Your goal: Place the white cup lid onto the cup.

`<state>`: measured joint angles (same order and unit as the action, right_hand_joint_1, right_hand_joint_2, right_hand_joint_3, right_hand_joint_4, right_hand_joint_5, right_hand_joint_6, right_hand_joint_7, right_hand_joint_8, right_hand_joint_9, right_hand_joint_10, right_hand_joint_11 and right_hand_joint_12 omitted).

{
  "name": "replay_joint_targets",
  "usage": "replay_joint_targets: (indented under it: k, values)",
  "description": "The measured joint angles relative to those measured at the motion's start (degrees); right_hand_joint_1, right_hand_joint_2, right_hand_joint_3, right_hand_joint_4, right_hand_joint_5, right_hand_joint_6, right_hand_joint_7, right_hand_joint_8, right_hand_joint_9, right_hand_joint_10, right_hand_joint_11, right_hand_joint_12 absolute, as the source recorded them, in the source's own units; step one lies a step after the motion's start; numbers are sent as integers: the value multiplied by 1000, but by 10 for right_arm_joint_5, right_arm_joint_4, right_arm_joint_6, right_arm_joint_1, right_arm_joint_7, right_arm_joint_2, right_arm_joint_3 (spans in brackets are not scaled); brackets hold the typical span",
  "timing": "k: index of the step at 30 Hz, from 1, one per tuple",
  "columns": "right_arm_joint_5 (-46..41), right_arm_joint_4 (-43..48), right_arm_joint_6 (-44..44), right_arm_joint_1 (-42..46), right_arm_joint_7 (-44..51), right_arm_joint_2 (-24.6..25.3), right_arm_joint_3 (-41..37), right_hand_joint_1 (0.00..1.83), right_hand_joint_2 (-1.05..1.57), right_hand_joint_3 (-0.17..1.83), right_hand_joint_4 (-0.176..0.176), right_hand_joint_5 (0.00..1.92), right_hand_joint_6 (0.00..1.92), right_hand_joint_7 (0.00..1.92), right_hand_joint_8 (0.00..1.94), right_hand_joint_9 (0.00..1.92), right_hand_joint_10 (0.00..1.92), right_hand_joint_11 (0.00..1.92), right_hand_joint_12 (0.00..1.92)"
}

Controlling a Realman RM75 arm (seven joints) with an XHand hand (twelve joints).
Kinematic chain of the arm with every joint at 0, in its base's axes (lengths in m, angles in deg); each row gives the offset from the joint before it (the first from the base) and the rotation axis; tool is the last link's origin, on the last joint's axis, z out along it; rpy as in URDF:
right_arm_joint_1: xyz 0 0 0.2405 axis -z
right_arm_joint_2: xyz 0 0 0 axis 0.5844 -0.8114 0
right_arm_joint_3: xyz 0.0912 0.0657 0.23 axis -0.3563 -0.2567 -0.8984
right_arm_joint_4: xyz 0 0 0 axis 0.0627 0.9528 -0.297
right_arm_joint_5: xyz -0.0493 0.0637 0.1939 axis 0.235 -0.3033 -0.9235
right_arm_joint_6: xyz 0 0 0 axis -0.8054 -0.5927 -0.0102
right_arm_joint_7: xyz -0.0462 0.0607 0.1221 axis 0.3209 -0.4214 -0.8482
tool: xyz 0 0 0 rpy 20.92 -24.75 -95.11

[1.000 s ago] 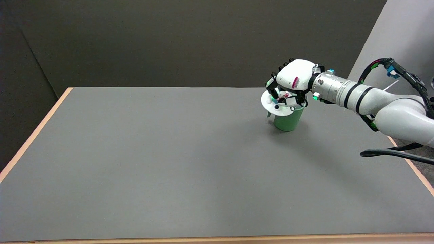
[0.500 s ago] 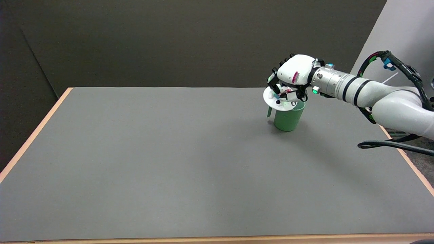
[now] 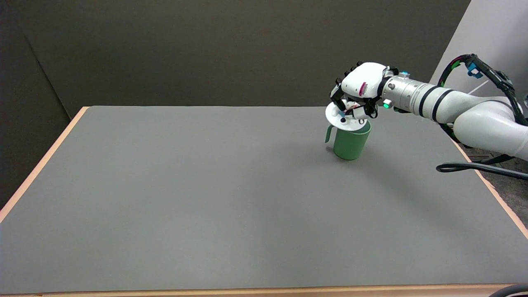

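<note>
A green cup (image 3: pixel 350 143) with a handle on its left side stands upright on the grey table (image 3: pixel 206 198), toward the far right. The white cup lid (image 3: pixel 342 121) hangs tilted just above the cup's left rim, its right part over the opening. My right hand (image 3: pixel 358 93) grips the lid from above, fingers curled down onto its top. Whether the lid touches the rim I cannot tell.
My white right arm (image 3: pixel 453 113) reaches in from the right edge, with black cables (image 3: pixel 474 167) trailing beside the table's right border. A dark backdrop stands behind the table.
My right hand has risen and shifted slightly right and back with the lid, so the lid now sits higher over the cup's opening. The cup has stayed put.
</note>
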<state>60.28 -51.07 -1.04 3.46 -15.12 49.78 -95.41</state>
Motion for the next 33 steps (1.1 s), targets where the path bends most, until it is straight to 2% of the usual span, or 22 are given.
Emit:
replay_joint_targets:
  k: [33]
  values:
    - [5,15,21,-21,-11,-23,19,951,1072,247,176,827,1238,1092,496,1099,458,881,1052]
